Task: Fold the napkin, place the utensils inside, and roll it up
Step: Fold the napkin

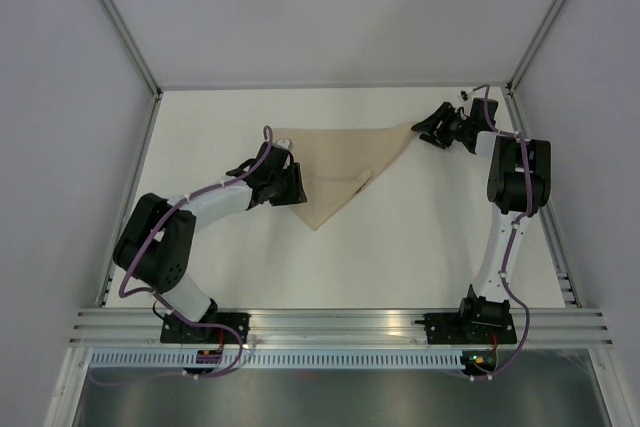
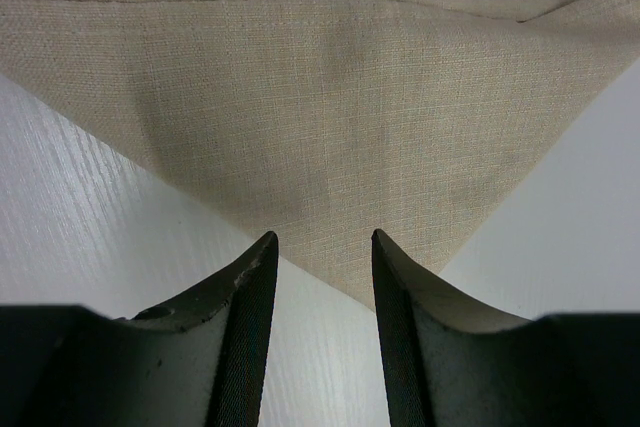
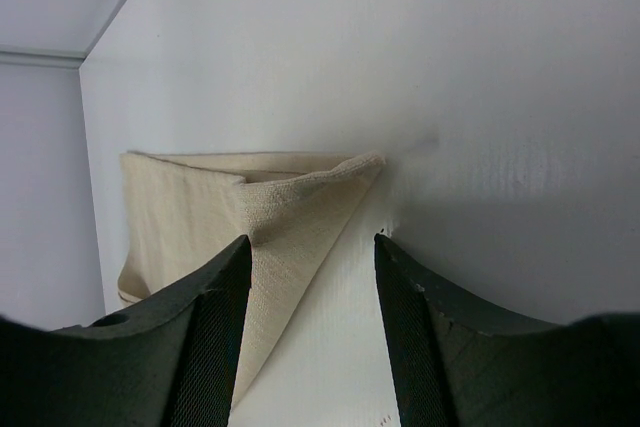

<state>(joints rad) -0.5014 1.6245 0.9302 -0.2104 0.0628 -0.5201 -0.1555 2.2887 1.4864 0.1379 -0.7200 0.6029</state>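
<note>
Black curved left tool (image 2: 324, 239) at woven beige triangular napkin (image 2: 330, 117)

Overhead camera looks down from behind; both low, close wrist cameras face the napkin (image 1: 342, 162).

White tabletop (image 1: 400, 247) between pale grey walls (image 1: 60, 97), aluminium corner posts (image 1: 115, 17), soft even light

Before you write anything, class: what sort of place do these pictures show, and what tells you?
Probably a robotics test cell. The left arm and right arm are bolted to an aluminium rail, plain walls on metal posts box in the white table, and a beige napkin lies on it.
</note>
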